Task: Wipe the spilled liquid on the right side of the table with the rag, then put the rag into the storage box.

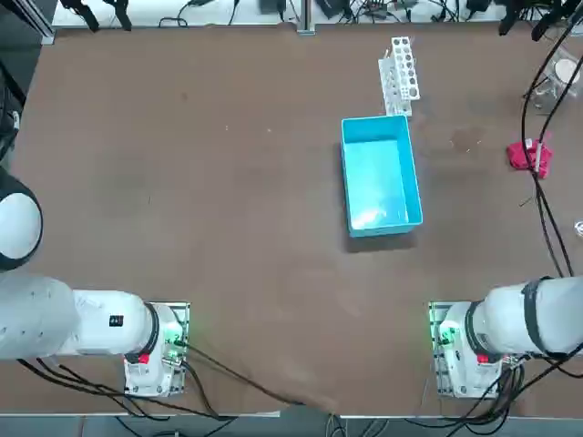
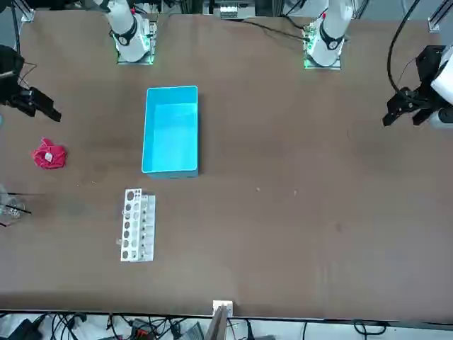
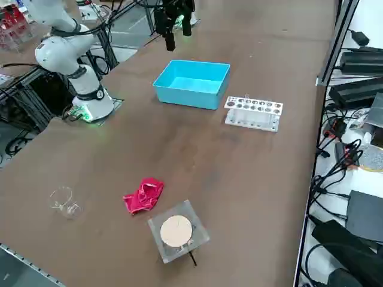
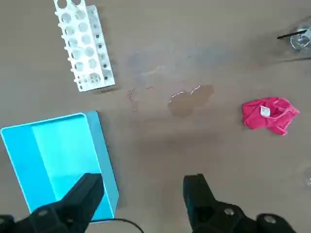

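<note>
The magenta-red rag (image 1: 528,155) (image 2: 49,154) (image 3: 143,195) (image 4: 269,114) lies crumpled on the right side of the brown table (image 1: 228,200). The spilled liquid (image 4: 189,99) is a pale glistening patch between the rag and the light blue storage box (image 1: 378,121) (image 2: 171,89) (image 3: 185,95) (image 4: 104,160), which holds nothing. My right gripper (image 4: 143,187) (image 2: 47,110) hangs high above the table, between the box and the rag. It is open with nothing between its fingers.
A white rack (image 1: 399,73) (image 2: 136,225) (image 3: 252,113) (image 4: 82,48) with round holes stands just beyond the box. A clear glass beaker (image 3: 64,201) (image 2: 8,207) and a clear block with a cork disc (image 3: 178,231) sit near the rag at the table's right edge.
</note>
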